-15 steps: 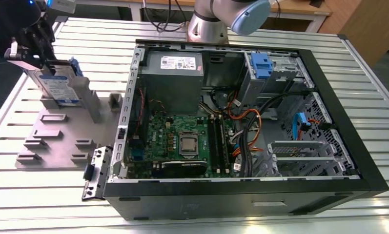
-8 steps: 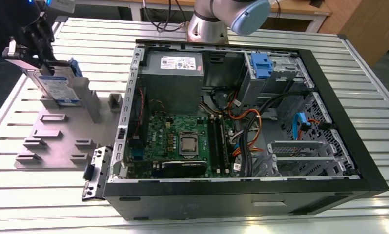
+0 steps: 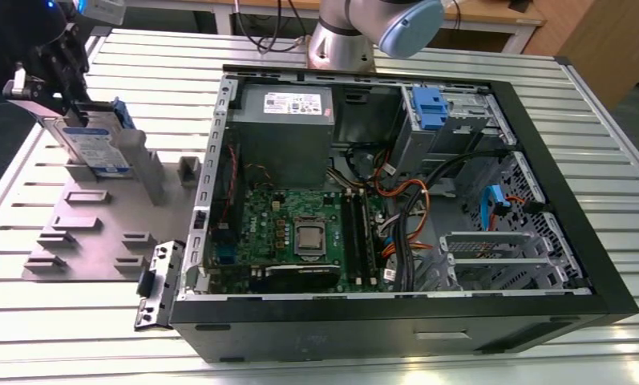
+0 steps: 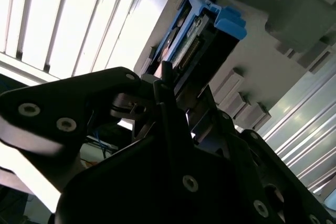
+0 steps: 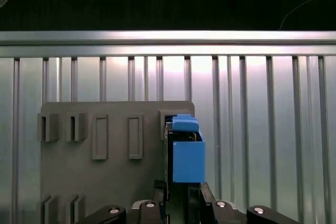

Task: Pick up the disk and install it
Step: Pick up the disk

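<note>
One disk (image 3: 100, 148) on site, standing on edge in a slot of the grey plate (image 3: 95, 233), far corner, at the exterior view's left. The plate lies flat on the slatted bench (image 3: 41, 337), just beside the open case (image 3: 351, 333), which takes the exterior view's right.

Gripper (image 3: 62, 112) is down on the disk's far upper end. In the first wrist view I see the jaws one on each side of the disk (image 5: 188, 161), narrowed to its thickness and pressed to its faces: they have hold of it. The blue frame runs along its top edge there, and the plate (image 5: 94, 182) spreads out beside it with its other slots bare.

Second wrist view: blue frame end of the disk (image 4: 210, 30) pokes out past the gripper (image 4: 170, 82).

I cannot tell whether the disk's lower edge is seated in the slot or just off it.

Inside the case: grey box (image 3: 287, 120) at the far left corner, blue latch (image 3: 428, 108) at the far bay. Arm base (image 3: 341, 40) stands beyond the case.
</note>
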`<state>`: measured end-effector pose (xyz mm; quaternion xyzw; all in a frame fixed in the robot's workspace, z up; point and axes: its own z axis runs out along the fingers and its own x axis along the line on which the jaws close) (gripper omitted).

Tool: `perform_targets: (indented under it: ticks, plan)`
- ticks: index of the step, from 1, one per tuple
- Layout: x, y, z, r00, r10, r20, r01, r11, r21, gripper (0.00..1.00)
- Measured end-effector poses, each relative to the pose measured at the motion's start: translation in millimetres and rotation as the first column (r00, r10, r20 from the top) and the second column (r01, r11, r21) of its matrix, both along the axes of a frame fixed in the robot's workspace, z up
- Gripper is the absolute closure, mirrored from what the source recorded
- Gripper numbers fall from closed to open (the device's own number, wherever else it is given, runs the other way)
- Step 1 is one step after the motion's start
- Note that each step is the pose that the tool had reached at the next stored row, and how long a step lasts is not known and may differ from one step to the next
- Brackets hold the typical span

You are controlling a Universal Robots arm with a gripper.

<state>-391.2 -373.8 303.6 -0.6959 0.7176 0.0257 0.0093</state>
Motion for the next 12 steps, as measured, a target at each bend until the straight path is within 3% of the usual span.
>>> perform_targets:
  ticks: [12]
  plan:
    - [0.0,0.0,-2.3,1.0000,0.000,0.0001,0.000,1.0000,0.0001,0.65]
